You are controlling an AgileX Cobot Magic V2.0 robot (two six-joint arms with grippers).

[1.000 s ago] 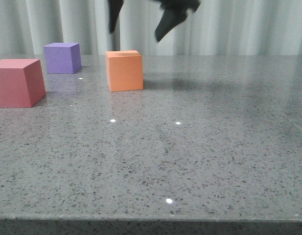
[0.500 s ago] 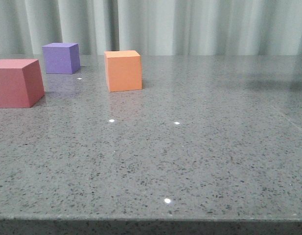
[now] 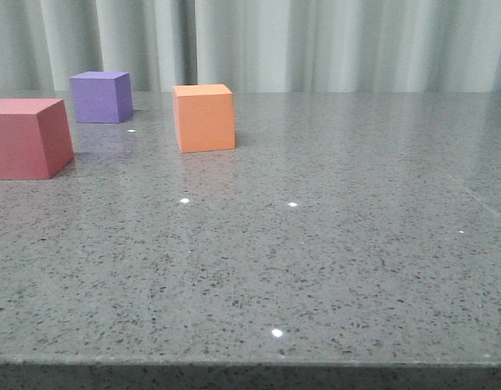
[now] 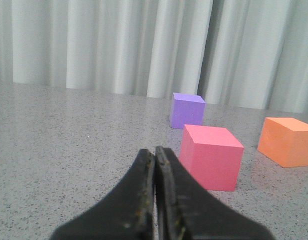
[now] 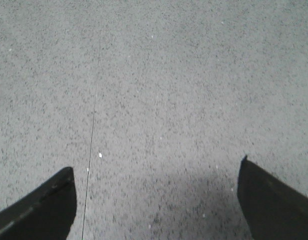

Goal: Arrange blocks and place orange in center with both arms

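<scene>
Three matte foam-like cubes are sitting on the grey speckled stone table (image 3: 331,244), all bunched toward its far left. The matte orange foam cube (image 3: 205,118) is standing upright on the tabletop, furthest right of the three, with bare table around it and nothing touching it. The matte purple foam cube (image 3: 101,97) is resting further back and to its left, close to the pale pleated curtain (image 3: 315,45). The matte red-pink foam cube (image 3: 29,137) is sitting nearest of the three at the far left edge of the front view, apart from the other two. No arm is showing in the front view. The left black two-fingered claw gripper (image 4: 154,155) is hanging low over the table with its fingers pressed together and nothing between them; the red-pink cube is lying just beyond it, the purple one behind that, the orange one off to the side. The right black claw gripper (image 5: 156,197) is hovering over bare grey tabletop, its fingers spread wide apart and holding nothing.
</scene>
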